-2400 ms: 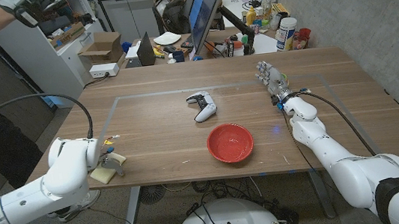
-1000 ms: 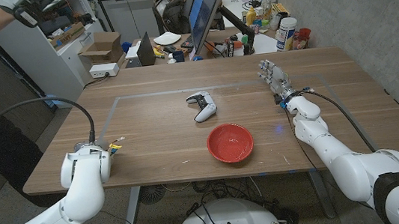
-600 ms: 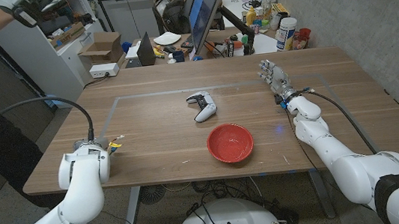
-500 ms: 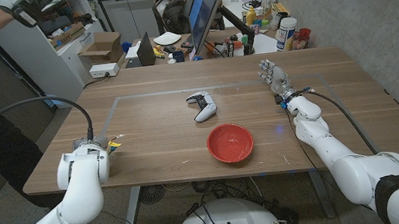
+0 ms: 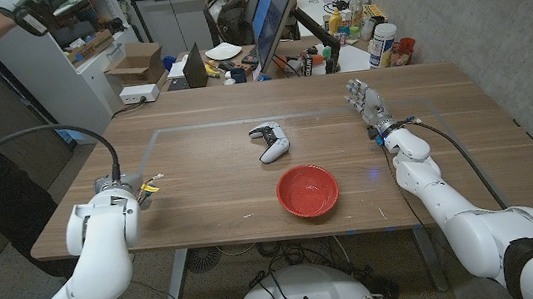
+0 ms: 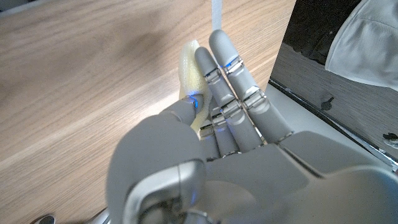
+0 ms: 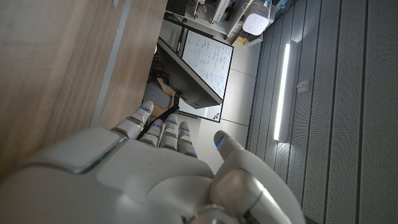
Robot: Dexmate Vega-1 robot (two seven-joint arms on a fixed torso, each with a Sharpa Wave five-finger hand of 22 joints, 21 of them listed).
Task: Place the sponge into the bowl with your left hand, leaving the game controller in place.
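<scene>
Near table's left edge: left hand (image 6: 211,155) grips sponge (image 6: 191,74) | right hand (image 5: 366,101) empty, fingers apart, upright

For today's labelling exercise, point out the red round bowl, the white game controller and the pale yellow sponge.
Red round bowl (image 5: 307,190), head view, inner bottom.
White game controller (image 5: 270,140), head view, middle of body.
Pale yellow sponge (image 6: 190,68), left wrist view, edge beside the left robot hand (image 6: 211,134) fingers.

Wooden table (image 5: 211,191): supports 2 loose items. Red bowl (image 5: 307,190) sits near the front edge, right of center. White game controller (image 5: 269,140) lies just behind it, apart from the bowl, inside a faint taped rectangle (image 5: 158,134).
</scene>
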